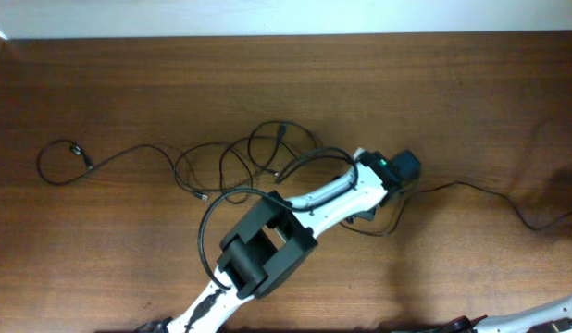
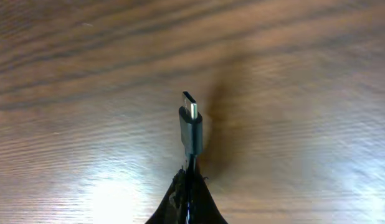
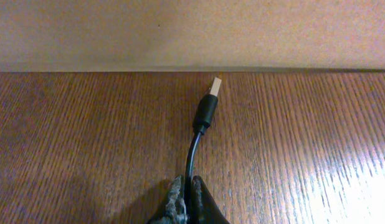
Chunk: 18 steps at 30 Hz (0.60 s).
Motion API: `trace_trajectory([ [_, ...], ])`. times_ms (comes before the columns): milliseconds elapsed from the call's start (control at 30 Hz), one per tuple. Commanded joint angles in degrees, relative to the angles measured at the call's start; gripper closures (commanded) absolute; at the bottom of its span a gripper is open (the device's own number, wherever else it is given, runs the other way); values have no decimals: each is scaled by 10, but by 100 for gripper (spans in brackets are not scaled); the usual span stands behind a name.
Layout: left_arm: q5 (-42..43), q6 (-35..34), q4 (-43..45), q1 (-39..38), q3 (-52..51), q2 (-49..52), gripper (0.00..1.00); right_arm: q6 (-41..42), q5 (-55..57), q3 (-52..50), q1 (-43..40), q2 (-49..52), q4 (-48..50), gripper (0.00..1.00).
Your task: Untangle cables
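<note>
The cables (image 1: pixel 232 159) lie as thin black loops tangled at the table's middle, with one strand trailing left to a small plug (image 1: pixel 77 148). My left gripper (image 1: pixel 400 172) is just right of the tangle. In the left wrist view it (image 2: pixel 191 182) is shut on a cable just behind its grey plug (image 2: pixel 191 129), which sticks out above the wood. Another cable (image 1: pixel 490 192) runs off toward the right edge. In the right wrist view my right gripper (image 3: pixel 186 185) is shut on a black cable (image 3: pixel 191 155) a little behind its USB plug (image 3: pixel 208 107). The overhead view does not show this gripper.
The left arm (image 1: pixel 267 245) crosses the table from the bottom edge to the middle, with its own thicker black cable (image 1: pixel 207 231) looping beside it. Part of the right arm (image 1: pixel 554 313) shows at the bottom right corner. A pale wall (image 3: pixel 192 31) rises behind the table's far edge.
</note>
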Motion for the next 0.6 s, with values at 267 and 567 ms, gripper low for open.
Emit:
trace_trajectory([
  [267, -3, 23, -15, -20, -6, 10, 9, -23, -10, 23, -4, -7, -44, 23],
  [567, -19, 11, -36, 11, -5, -89, 1, -47, -82, 23, 41, -193, -162, 14],
])
